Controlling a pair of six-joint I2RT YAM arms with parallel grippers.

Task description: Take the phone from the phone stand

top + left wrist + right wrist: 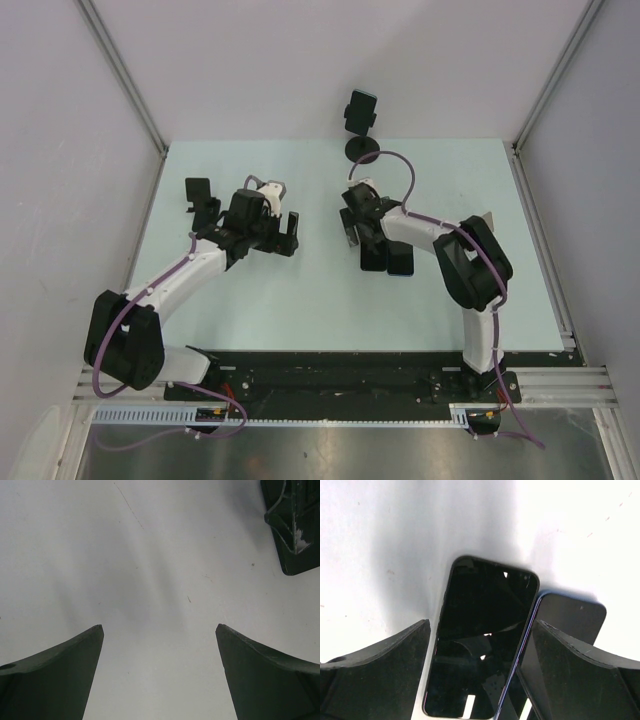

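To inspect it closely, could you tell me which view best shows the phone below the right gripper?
Right wrist: the phone fills the middle of the frame, close up. Top external shows it small; left wrist misses it.

Left gripper [159, 626], right gripper [481, 622]: both agape

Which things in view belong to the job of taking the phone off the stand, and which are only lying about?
Job: phone stand, at the far edge; right gripper, open; dark phone, lying flat under it.
Lying about: second phone beside it, role unclear; small black object on the left side; left gripper, open, holding nothing.
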